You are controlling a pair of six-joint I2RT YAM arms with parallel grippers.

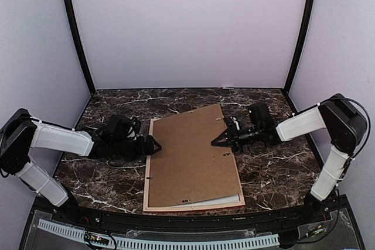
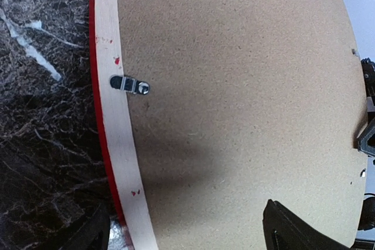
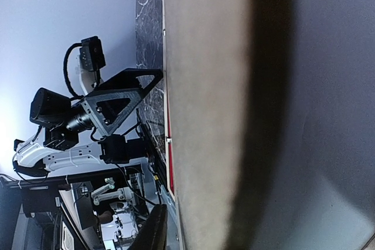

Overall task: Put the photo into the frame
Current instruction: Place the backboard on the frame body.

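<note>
Now you are looking at the frame (image 2: pixel 120 144) lying face down on the veined marble table (image 1: pixel 269 168), its pale wood rail and red outer edge showing. Brown fibreboard backing (image 1: pixel 190 156) is covering it, with a metal turn clip (image 2: pixel 129 85) overlapping it. Your left gripper (image 1: pixel 154 146) is straddling the left rail with its fingers (image 2: pixel 293 226) spread wide. Your right gripper (image 1: pixel 217 142) is reaching the right edge, and you cannot tell its finger state.

A brown backing board (image 3: pixel 205 86) fills the middle of the view, very close and blurred, with a broad dark shadow (image 3: pixel 269 109) down it. Along its left side runs the red edge of the frame (image 3: pixel 170 156), then the dark marble bench (image 3: pixel 149 4). The left gripper (image 3: pixel 153 80) reaches to that edge, a triangular black finger foremost, with the white left arm (image 3: pixel 55 156) behind it. The right gripper (image 3: pixel 157 229) shows one dark finger at the bottom.
</note>
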